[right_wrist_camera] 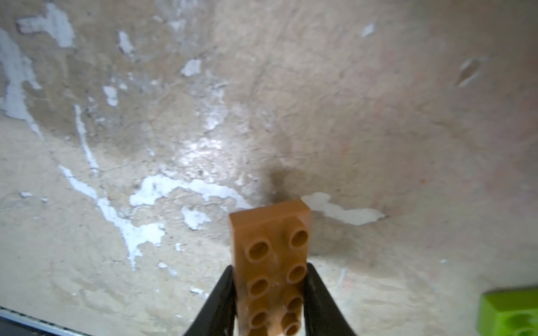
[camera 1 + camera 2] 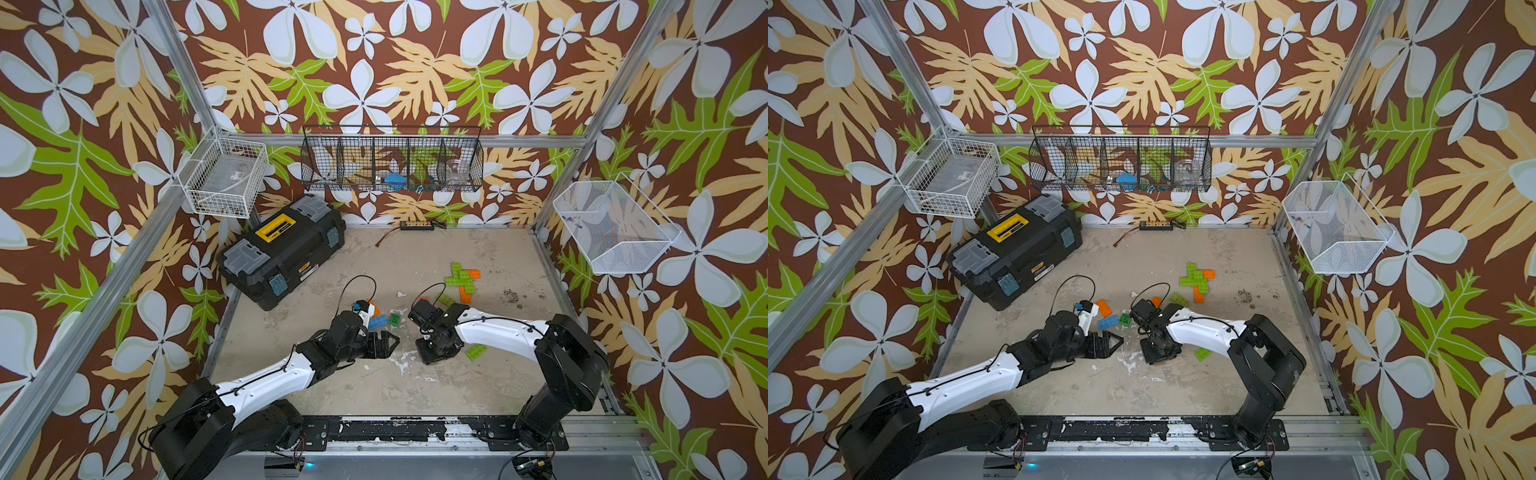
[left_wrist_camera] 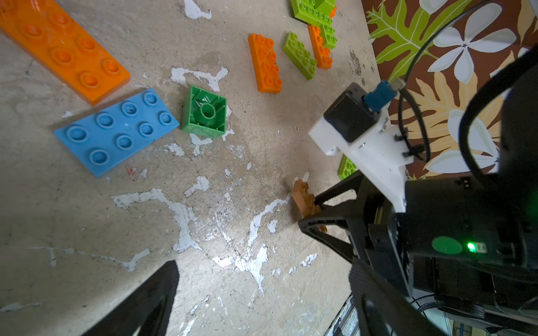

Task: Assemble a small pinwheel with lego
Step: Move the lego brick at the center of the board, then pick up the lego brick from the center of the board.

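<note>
Tan-brown studded plastic brick, lower centre of the right wrist view: pinched between the fingers of the right gripper. Beside it in a top view, the left gripper stood spread wide, empty. Beyond lay a blue studded plate and an inverted dark green square brick; farthest, right of centre, a lime green and orange brick cross.

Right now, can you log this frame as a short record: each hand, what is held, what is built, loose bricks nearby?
right hand: shut on tan-brown brick, studs facing its wrist camera
left hand: open, empty
built so far: lime green and orange cluster, flat, apart from both hands
loose near left hand: blue brick, orange plate, dark green square upside down
</note>
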Tool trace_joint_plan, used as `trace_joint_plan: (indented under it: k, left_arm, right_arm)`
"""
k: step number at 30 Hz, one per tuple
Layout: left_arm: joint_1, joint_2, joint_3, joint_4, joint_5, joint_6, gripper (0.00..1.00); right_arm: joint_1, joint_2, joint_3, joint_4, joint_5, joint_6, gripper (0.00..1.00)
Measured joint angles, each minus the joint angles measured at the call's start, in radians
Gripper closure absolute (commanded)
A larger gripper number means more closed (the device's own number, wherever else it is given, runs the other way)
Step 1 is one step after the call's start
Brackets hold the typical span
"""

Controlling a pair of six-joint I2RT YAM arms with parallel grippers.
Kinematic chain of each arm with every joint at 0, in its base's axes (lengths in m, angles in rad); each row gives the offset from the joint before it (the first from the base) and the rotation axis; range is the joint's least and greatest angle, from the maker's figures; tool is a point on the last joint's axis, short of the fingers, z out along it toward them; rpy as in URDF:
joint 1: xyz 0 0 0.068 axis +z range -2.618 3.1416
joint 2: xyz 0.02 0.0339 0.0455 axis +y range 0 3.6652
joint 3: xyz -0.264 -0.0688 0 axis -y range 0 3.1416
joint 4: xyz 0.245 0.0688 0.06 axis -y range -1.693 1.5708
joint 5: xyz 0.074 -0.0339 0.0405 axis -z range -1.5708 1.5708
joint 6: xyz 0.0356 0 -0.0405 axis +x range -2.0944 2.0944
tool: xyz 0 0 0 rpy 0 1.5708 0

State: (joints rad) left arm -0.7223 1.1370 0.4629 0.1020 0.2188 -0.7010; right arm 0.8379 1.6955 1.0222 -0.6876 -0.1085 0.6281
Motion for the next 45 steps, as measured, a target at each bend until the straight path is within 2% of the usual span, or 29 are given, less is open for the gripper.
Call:
trace_joint_plan:
  k: [3, 6, 13, 16, 22, 29, 40, 45]
  left_arm:
    - [0.0, 0.002, -0.002, -0.01, -0.006, -0.003, 0.05]
    - [0.0, 0.023, 0.001, -0.014, -0.014, -0.003, 0.06]
    - [0.0, 0.158, 0.1, -0.016, -0.024, 0.024, 0.09]
    - [0.0, 0.234, 0.18, -0.017, -0.031, 0.042, 0.09]
    - [0.045, 0.357, 0.337, -0.014, -0.035, 0.077, 0.09]
    - [0.076, 0.416, 0.446, -0.024, -0.034, 0.109, 0.09]
    - [0.089, 0.417, 0.433, -0.033, -0.034, 0.124, 0.09]
    - [0.092, 0.416, 0.431, -0.037, -0.034, 0.127, 0.09]
  right_arm:
    - [0.004, -0.004, 0.012, 0.004, 0.0, 0.023, 0.39]
    - [-0.012, -0.034, 0.028, 0.005, -0.013, 0.022, 0.38]
    - [-0.172, -0.071, 0.063, 0.014, -0.005, -0.025, 0.38]
    - [-0.227, -0.003, 0.152, 0.013, 0.048, -0.039, 0.36]
    - [-0.249, 0.216, 0.395, 0.011, 0.13, -0.053, 0.35]
    - [-0.275, 0.393, 0.575, -0.032, 0.214, -0.053, 0.43]
    - [-0.284, 0.436, 0.563, -0.034, 0.176, -0.053, 0.6]
    - [-0.283, 0.438, 0.553, -0.023, 0.157, -0.057, 0.64]
